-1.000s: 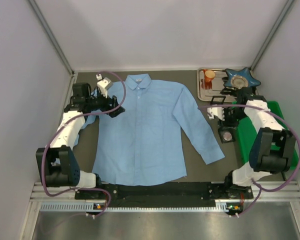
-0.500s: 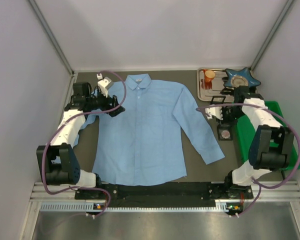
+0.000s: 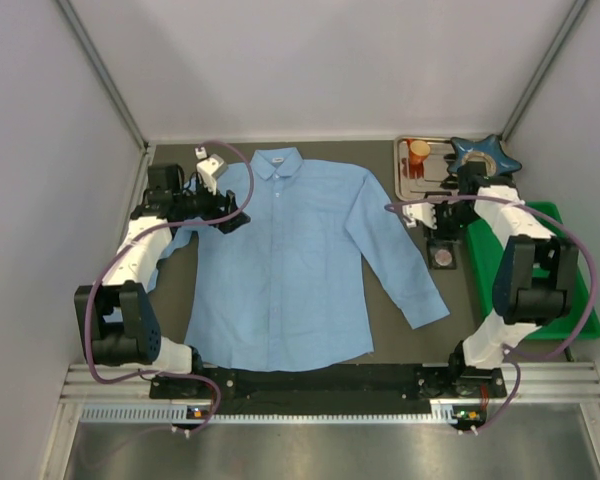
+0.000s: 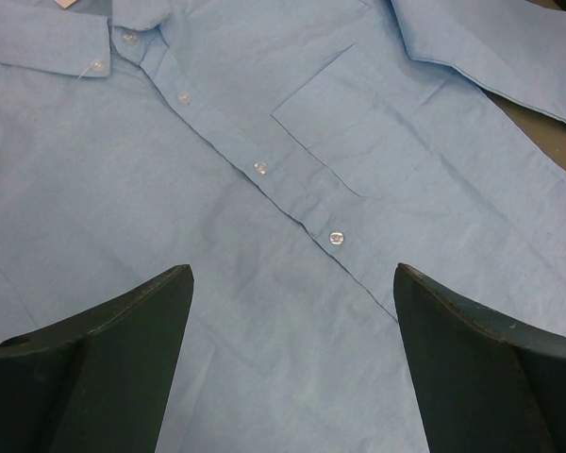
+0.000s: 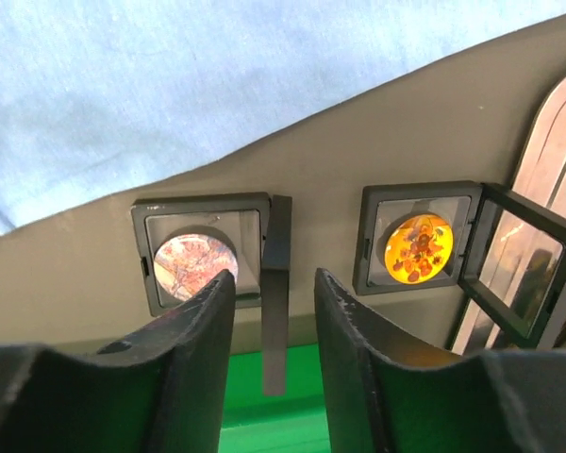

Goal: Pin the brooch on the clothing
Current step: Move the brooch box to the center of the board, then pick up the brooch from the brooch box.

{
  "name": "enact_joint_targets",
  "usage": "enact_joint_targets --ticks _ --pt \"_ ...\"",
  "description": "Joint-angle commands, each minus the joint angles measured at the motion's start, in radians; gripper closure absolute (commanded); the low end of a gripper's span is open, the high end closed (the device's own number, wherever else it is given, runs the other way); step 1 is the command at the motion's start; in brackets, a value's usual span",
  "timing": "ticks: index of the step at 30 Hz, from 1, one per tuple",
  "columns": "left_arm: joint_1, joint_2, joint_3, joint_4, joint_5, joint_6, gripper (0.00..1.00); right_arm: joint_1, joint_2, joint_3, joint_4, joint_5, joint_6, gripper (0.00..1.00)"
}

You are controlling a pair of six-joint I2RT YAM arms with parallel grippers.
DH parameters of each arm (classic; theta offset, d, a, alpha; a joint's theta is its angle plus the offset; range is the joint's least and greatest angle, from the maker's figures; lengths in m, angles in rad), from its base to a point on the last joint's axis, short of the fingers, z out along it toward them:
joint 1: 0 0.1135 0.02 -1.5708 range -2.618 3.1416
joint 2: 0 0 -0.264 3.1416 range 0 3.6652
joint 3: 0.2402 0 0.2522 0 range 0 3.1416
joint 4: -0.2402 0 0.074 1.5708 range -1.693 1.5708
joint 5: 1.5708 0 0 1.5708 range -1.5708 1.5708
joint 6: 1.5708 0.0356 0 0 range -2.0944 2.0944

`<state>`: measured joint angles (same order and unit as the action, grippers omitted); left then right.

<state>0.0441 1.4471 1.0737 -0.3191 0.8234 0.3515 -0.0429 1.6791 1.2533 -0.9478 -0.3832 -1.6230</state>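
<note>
The light blue shirt (image 3: pixel 290 260) lies flat, buttoned, collar at the far side; it also fills the left wrist view (image 4: pixel 264 123). Two open dark boxes lie right of its sleeve. One holds a pinkish round brooch (image 5: pixel 194 267), also seen from above (image 3: pixel 442 255); the other holds an orange round brooch (image 5: pixel 418 247). My right gripper (image 5: pixel 274 283) is open above them, the pinkish brooch box's raised lid (image 5: pixel 276 283) between its fingers, untouched. From above it is near the sleeve (image 3: pixel 427 215). My left gripper (image 4: pixel 292 274) is open and empty over the shirt, at the shirt's left shoulder (image 3: pixel 230 215).
A metal tray (image 3: pixel 412 185) with an orange cup stands at the far right, also at the right wrist view's edge (image 5: pixel 557 142). A blue star-shaped dish (image 3: pixel 485 155) sits beside it. A green bin (image 3: pixel 555 260) lies by the right arm. A chest pocket (image 4: pixel 358 123) shows on the shirt.
My right arm has swung toward the far side and a little left. The pinkish brooch's box has shifted slightly left and away. The left arm has hardly moved.
</note>
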Motion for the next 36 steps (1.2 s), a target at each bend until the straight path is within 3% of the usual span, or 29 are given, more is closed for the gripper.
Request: enact_joint_targets --ticks 1,2,6,9,10,12,13,16,19,22,24,26,31,36 --pt "-0.004 -0.002 0.034 0.003 0.017 0.027 0.08 0.020 -0.002 0.055 0.018 -0.040 0.028 0.55" --pt "-0.004 -0.002 0.037 0.003 0.016 0.027 0.08 0.021 -0.004 0.057 0.020 -0.039 0.037 0.48" --pt "-0.004 -0.001 0.045 0.006 0.013 0.020 0.08 0.003 -0.044 0.101 0.030 -0.071 0.178 0.37" --pt "-0.003 -0.004 0.042 0.014 0.010 0.006 0.08 -0.018 -0.120 0.147 0.079 -0.123 0.386 0.27" --pt "-0.004 -0.005 0.040 0.021 0.010 -0.003 0.08 -0.029 -0.175 0.147 0.110 -0.125 0.554 0.26" --pt "-0.001 -0.010 0.028 0.060 0.005 -0.032 0.08 -0.034 -0.237 0.120 0.231 -0.088 0.737 0.25" --pt "-0.001 -0.010 0.023 0.080 0.006 -0.066 0.08 -0.035 -0.275 0.066 0.288 -0.054 0.943 0.25" --pt "0.000 -0.019 0.002 0.141 0.000 -0.120 0.07 -0.040 -0.399 -0.042 0.362 0.000 1.249 0.14" --pt "0.000 -0.019 -0.012 0.176 -0.006 -0.150 0.07 -0.040 -0.479 -0.168 0.417 0.090 1.512 0.11" --pt "0.000 -0.017 -0.009 0.181 -0.012 -0.160 0.07 -0.055 -0.547 -0.268 0.425 0.051 1.607 0.12" --pt "0.000 -0.017 -0.011 0.183 -0.017 -0.157 0.07 -0.049 -0.564 -0.305 0.431 0.050 1.632 0.19" --pt "0.000 -0.016 -0.011 0.180 -0.021 -0.157 0.07 -0.049 -0.565 -0.354 0.431 0.157 1.700 0.28" --pt "0.000 -0.007 -0.009 0.179 -0.023 -0.158 0.07 -0.048 -0.503 -0.440 0.429 0.279 1.742 0.30" --pt "0.000 0.012 -0.009 0.202 -0.026 -0.180 0.07 -0.048 -0.506 -0.566 0.566 0.329 1.805 0.32"
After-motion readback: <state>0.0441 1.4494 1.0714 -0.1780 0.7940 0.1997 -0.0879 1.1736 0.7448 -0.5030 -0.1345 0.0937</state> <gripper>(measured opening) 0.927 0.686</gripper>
